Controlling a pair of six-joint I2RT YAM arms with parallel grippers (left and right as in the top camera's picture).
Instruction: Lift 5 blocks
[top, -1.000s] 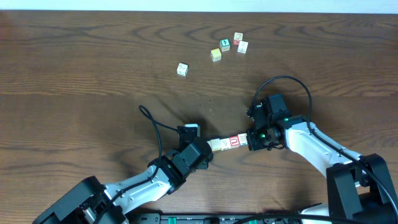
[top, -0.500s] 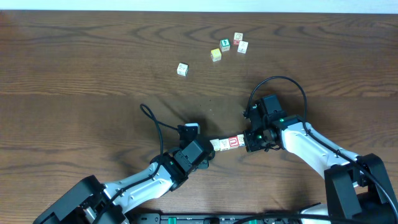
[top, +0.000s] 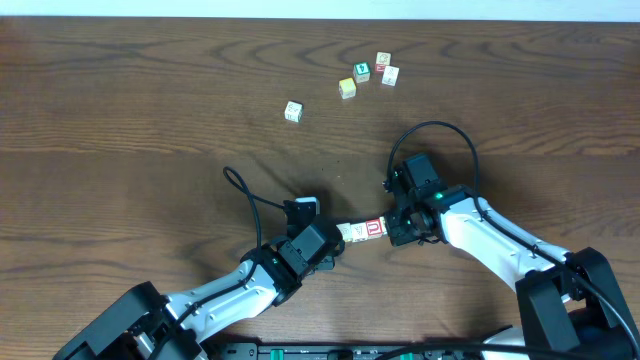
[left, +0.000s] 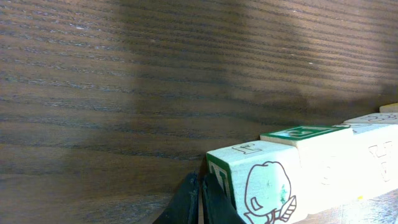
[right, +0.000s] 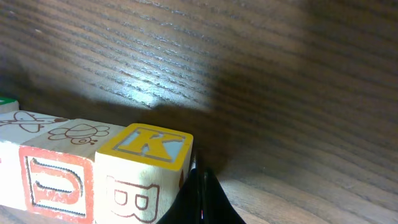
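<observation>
Left gripper (top: 335, 239): jaws closed on nothing, closed tip pressed against the near-left end of a short row of small pale-wood alphabet cubes (top: 364, 230). Right gripper (top: 397, 228): jaws likewise closed, tip butted against the opposite end of the same row. Row clamped end to end between the two tips, cubes touching face to face, positioned in the near middle of the dark wood-grain table (top: 150, 120). Red-faced cube with white letter U (top: 376, 228) toward the right end of the row. In the right wrist view, yellow-topped cube marked K (right: 146, 144) in contact with the gripper tip. In the left wrist view, cube with a green-and-white drawing (left: 258, 183) against the gripper tip, green-topped cube (left: 305, 132) next in line. Row on or off the table: cannot tell. Five loose small cubes (top: 361, 72) at the far side, well apart from the row.
</observation>
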